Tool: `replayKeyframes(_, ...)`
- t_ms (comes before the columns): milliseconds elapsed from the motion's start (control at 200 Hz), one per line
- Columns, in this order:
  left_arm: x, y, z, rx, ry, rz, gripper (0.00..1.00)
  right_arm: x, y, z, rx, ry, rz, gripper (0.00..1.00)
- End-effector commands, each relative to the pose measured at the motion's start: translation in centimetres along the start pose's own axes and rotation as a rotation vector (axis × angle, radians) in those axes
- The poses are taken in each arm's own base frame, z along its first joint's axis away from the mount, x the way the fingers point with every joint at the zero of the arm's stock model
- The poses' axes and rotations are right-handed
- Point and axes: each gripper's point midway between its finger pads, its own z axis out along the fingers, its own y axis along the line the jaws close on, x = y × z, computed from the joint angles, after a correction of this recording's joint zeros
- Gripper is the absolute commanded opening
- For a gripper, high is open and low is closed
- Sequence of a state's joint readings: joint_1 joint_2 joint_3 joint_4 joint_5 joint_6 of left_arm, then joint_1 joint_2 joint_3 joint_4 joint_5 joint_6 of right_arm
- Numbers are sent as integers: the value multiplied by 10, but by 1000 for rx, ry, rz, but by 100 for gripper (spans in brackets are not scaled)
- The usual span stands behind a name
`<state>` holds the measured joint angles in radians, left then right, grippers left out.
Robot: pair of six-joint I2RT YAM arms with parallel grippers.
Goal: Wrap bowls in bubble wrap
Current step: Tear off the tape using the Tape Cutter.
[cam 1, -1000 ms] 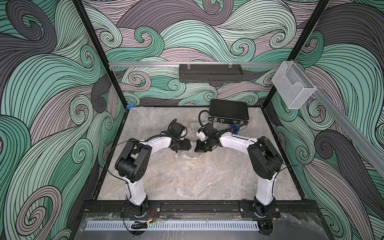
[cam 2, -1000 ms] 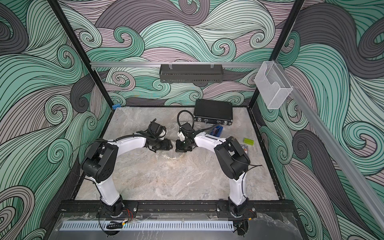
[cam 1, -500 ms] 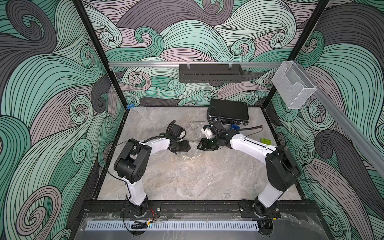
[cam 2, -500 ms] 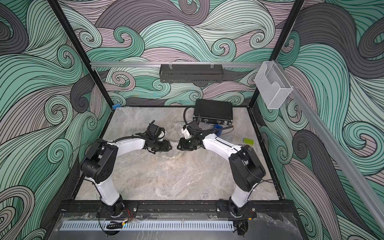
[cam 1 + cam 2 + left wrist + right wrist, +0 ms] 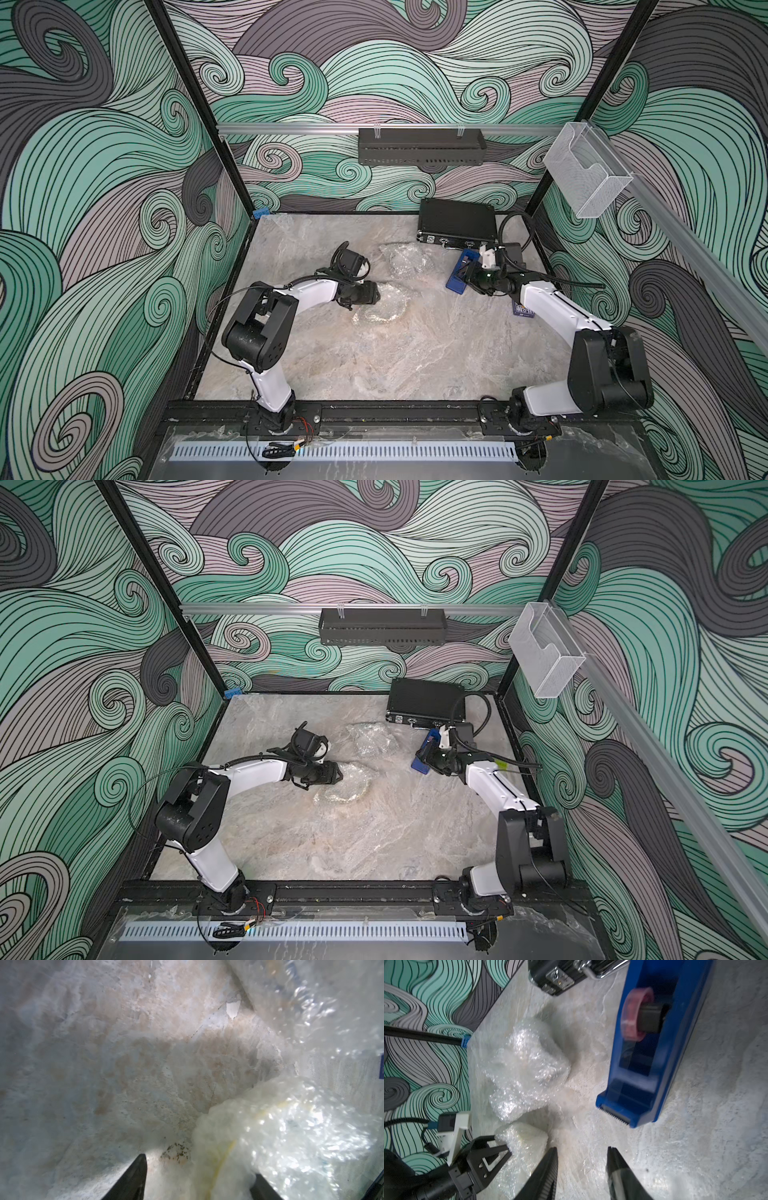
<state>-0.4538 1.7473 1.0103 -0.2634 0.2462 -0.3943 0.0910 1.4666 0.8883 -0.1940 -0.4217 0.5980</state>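
Observation:
Two crumpled bundles of bubble wrap lie mid-table. The nearer bundle (image 5: 384, 307) (image 5: 347, 789) (image 5: 525, 1142) shows a bowl's faint yellow line (image 5: 222, 1157) through the plastic. My left gripper (image 5: 374, 295) (image 5: 338, 775) (image 5: 199, 1167) is open around this bundle's edge. The wrap lies against one finger (image 5: 261, 1188), and a gap shows beside the other. The farther bundle (image 5: 405, 264) (image 5: 372, 739) (image 5: 527, 1064) lies alone, its bowl hidden. My right gripper (image 5: 467, 282) (image 5: 428, 758) (image 5: 582, 1148) is open and empty, raised over bare table next to the tape dispenser.
A blue tape dispenser (image 5: 459, 270) (image 5: 654, 1053) holding a pink roll stands right of the bundles. A black case (image 5: 457, 222) sits at the back right. A small dark card (image 5: 523, 309) lies beside the right arm. Walls close in on three sides.
My right arm has drawn back from beside the left gripper to the right, next to the tape dispenser, and its jaws have opened. The left arm has stayed put.

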Motion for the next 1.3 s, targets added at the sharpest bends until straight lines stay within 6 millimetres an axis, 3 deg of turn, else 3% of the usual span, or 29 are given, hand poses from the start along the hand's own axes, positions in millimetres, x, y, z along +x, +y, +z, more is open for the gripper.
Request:
replayKeyframes(0,-1,-2,-7,15,-13,-12,64,-25,5,9,-71,-24,83,42)
replayKeyframes(225,-1,-4,-7,22,-10,-12,64,-38,-8,29,-79,13,156,41)
replayKeyframes(665,1,-2,-5,17,1,-13,64,-24,-36,54,-39,70,232,40)
replayKeyframes(936,0,-2,-5,15,0,-14,64,-21,-31,66,-118,107,296,35)
replayKeyframes(1296,1,-2,-4,12,4,-15,64,-19,-25,56,-142,94,307,22)
